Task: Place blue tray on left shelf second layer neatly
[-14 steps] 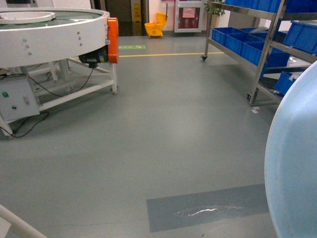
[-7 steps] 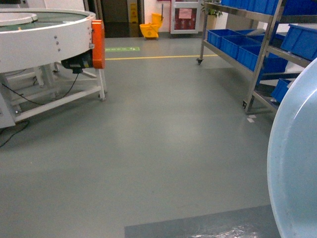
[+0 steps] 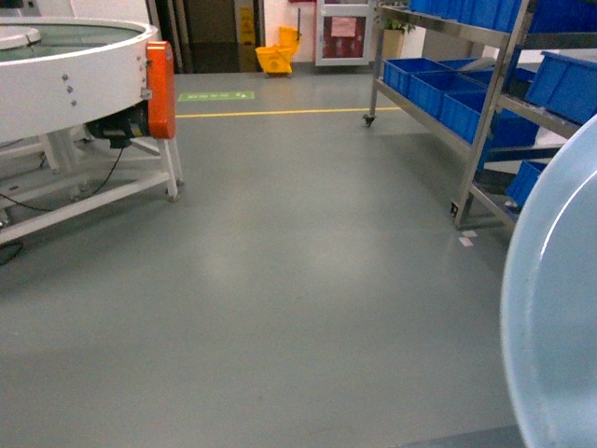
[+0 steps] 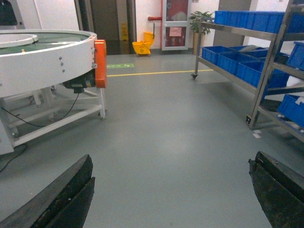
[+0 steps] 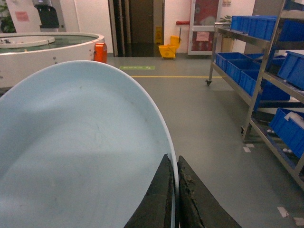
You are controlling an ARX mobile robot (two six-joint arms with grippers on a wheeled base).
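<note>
The blue tray (image 5: 71, 152) is a pale round dish that fills the left of the right wrist view, and its edge also shows at the right border of the head view (image 3: 560, 317). My right gripper (image 5: 174, 164) is shut on the tray's rim and holds it above the floor. My left gripper (image 4: 171, 160) hangs open over bare floor with nothing between its fingers. The steel shelf stands ahead on the right. Its second layer (image 3: 420, 110) carries deep blue crates and also shows in the wrist views (image 4: 228, 73) (image 5: 232, 78).
A round white conveyor machine (image 3: 65, 75) with an orange guard (image 3: 160, 89) stands on the left. A nearer rack with blue crates (image 3: 560, 84) is at the far right. A yellow mop bucket (image 3: 273, 58) and a yellow floor line (image 3: 280, 113) lie ahead.
The base has rolled forward: the machine slid left, the racks drew nearer, and the dark floor patch slid down to a thin strip at the bottom right of the view. The tray stays gripped.
</note>
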